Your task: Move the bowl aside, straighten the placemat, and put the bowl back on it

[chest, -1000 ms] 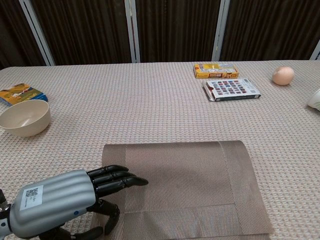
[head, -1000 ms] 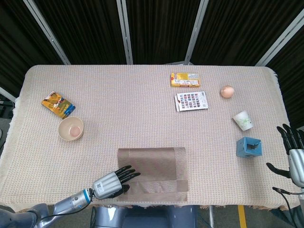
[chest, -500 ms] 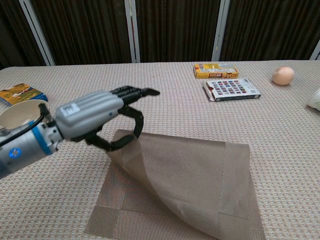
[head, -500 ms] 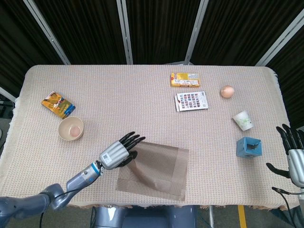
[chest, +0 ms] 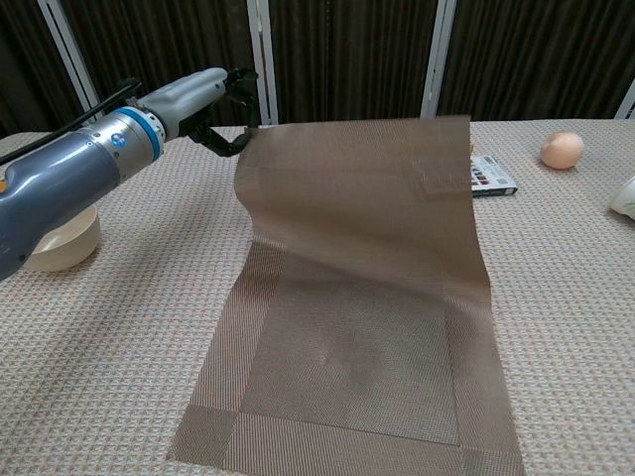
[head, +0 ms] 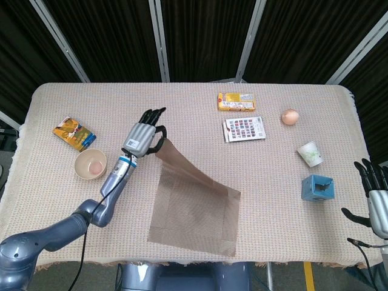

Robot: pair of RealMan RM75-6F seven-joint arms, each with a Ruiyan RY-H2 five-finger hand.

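Placemat (head: 195,209) lifted at its far left corner, pinched by left hand (head: 143,134); near edge flat on tablecloth (head: 194,127). Bowl (head: 90,164) set left, beside the arm. Right hand (head: 376,203) off table edge, fingers spread, nothing held.

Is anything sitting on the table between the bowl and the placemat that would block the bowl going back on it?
Nothing visible does. The bowl sits left of the placemat with only bare tablecloth between them. However, the left hand holds the placemat's far corner lifted, so the mat is not yet flat to receive it.
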